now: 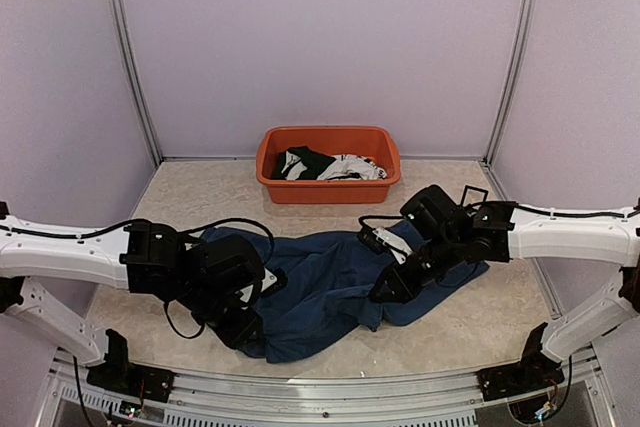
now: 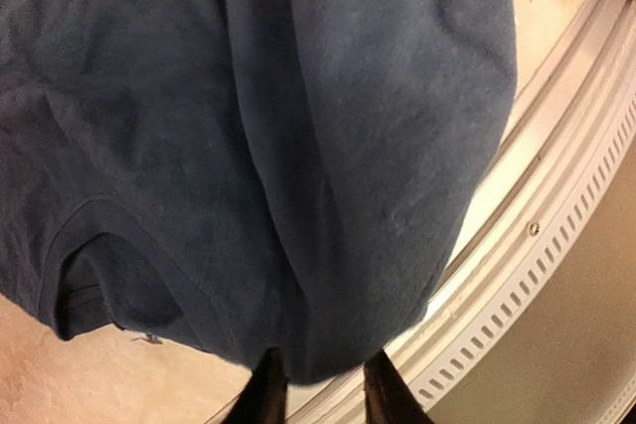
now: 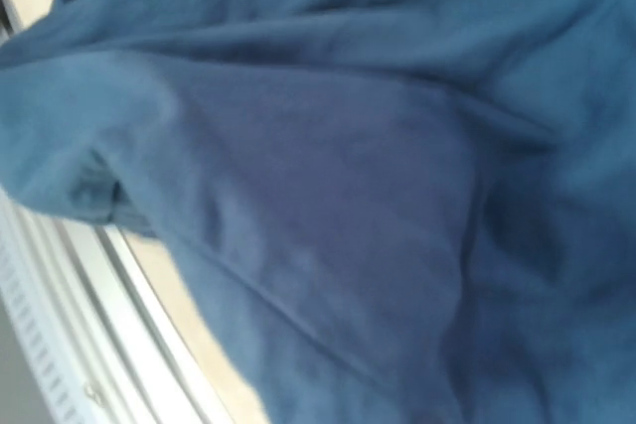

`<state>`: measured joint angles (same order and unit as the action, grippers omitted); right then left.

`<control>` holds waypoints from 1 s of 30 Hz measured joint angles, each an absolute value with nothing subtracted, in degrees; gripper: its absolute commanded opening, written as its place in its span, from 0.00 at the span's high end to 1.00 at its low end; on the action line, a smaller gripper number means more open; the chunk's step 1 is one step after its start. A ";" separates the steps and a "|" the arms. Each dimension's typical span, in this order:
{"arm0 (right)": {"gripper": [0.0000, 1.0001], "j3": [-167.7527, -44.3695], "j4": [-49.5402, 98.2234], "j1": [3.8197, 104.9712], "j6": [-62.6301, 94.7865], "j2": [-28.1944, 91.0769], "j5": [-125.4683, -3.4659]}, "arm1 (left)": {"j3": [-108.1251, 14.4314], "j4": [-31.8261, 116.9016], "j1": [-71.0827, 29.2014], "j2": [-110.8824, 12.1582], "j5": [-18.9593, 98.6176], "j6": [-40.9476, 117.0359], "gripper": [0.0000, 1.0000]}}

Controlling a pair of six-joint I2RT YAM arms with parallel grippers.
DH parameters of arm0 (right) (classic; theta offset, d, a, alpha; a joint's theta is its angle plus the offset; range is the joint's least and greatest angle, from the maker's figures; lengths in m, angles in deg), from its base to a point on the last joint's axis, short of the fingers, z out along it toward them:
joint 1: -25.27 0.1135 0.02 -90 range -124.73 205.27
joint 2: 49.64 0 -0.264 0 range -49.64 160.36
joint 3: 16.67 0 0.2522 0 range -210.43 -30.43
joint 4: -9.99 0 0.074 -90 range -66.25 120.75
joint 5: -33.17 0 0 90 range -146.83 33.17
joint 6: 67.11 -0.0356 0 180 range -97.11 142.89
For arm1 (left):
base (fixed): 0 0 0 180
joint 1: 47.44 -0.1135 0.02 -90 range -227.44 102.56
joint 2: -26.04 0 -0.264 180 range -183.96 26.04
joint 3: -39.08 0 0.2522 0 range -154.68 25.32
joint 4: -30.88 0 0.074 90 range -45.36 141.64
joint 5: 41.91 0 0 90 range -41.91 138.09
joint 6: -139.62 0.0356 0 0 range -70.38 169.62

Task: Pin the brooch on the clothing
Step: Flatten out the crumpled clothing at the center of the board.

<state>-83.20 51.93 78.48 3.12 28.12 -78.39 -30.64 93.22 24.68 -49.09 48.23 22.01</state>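
Note:
The clothing, a dark navy T-shirt (image 1: 320,292), lies crumpled across the middle of the table between both arms. It fills the left wrist view (image 2: 298,146) and the right wrist view (image 3: 348,196). My left gripper (image 1: 243,330) is at the shirt's near left edge. In its wrist view the gripper (image 2: 326,396) has a fold of the shirt between its narrowly spaced black fingers (image 2: 266,394). My right gripper (image 1: 390,289) is raised over the shirt's right part; fabric hides its fingers in the blurred wrist view. No brooch shows in any view.
An orange tub (image 1: 330,190) holding black and white garments (image 1: 325,165) stands at the back centre. The metal rail of the table's near edge (image 2: 556,245) runs close to the shirt and also shows in the right wrist view (image 3: 60,345). Walls enclose the table on three sides.

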 measured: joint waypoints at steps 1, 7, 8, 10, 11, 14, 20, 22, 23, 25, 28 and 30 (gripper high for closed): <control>0.63 -83.44 53.07 78.96 3.74 28.51 -78.13 | -30.64 93.85 24.68 -49.96 47.38 22.05 0.40; 0.23 -84.91 58.14 80.16 7.43 29.41 -75.79 | -30.64 95.71 22.88 -51.14 47.23 20.43 0.12; 0.20 -85.39 58.44 80.03 7.36 29.06 -75.42 | -30.64 95.84 21.68 -50.44 47.71 19.67 0.12; 0.16 -87.16 58.88 78.98 8.57 27.48 -75.22 | -30.62 96.19 18.32 -48.19 49.00 17.66 0.12; 0.15 -88.07 58.79 78.04 8.74 26.50 -75.22 | -30.55 96.32 16.33 -46.55 49.89 16.37 0.14; 0.17 -90.22 57.72 74.57 9.55 23.99 -75.00 | -29.70 96.34 10.64 -41.02 51.97 12.48 0.23; 0.41 -91.92 53.88 67.68 10.42 26.00 -69.80 | -24.24 94.44 4.31 -35.38 53.04 2.97 0.46; 0.52 -91.92 51.71 65.23 10.69 29.17 -68.99 | -22.14 93.15 3.39 -35.65 52.74 0.11 0.54; 0.58 -91.90 50.75 64.25 10.86 30.63 -68.68 | -21.51 92.74 3.02 -35.91 52.58 -0.85 0.57; 0.66 -91.99 48.39 61.85 10.84 34.61 -68.79 | -20.30 91.16 1.44 -36.91 51.69 -3.00 0.63; 0.68 -92.31 45.61 59.00 10.86 40.75 -69.34 | -18.36 87.01 -2.32 -39.34 49.37 -5.25 0.64; 0.71 -92.60 44.35 57.76 10.99 44.03 -69.73 | -17.20 84.43 -4.52 -41.35 47.51 -6.17 0.64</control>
